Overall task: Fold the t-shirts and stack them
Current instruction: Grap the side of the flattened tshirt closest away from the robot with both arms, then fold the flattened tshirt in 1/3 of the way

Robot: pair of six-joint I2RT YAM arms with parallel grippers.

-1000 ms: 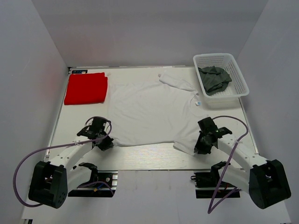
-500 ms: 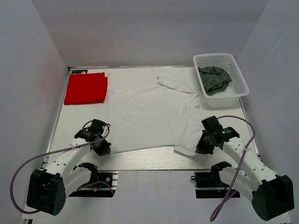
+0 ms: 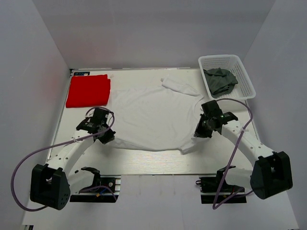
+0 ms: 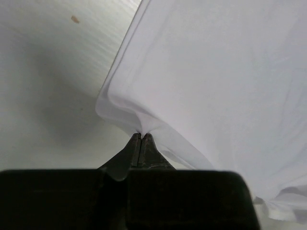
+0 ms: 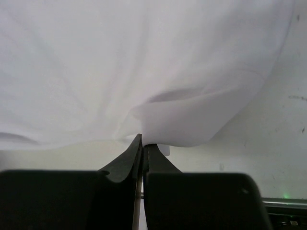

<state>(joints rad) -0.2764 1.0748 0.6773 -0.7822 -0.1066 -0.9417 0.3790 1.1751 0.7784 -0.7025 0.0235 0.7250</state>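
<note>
A white t-shirt [image 3: 151, 117] lies spread over the middle of the table, its near edge lifted and sagging between the two arms. My left gripper [image 3: 106, 136] is shut on the shirt's near left corner [image 4: 139, 129]; the cloth [image 4: 220, 81] puckers at the jaw tips. My right gripper [image 3: 199, 130] is shut on the near right part of the shirt [image 5: 158, 139], where a fold of cloth [image 5: 201, 120] hangs over the tips. One sleeve [image 3: 180, 87] points toward the back right. A red t-shirt [image 3: 88, 90] lies folded at the back left corner.
A white mesh basket [image 3: 245, 76] at the back right holds a dark grey-green garment [image 3: 219, 81]. The table's near edge [image 3: 158, 172] runs just past the arm bases. Grey walls close in on the left, right and back.
The right gripper closed on the shirt's near right part. Both arms then lifted and carried the near edge away from the front of the table, toward the back.
</note>
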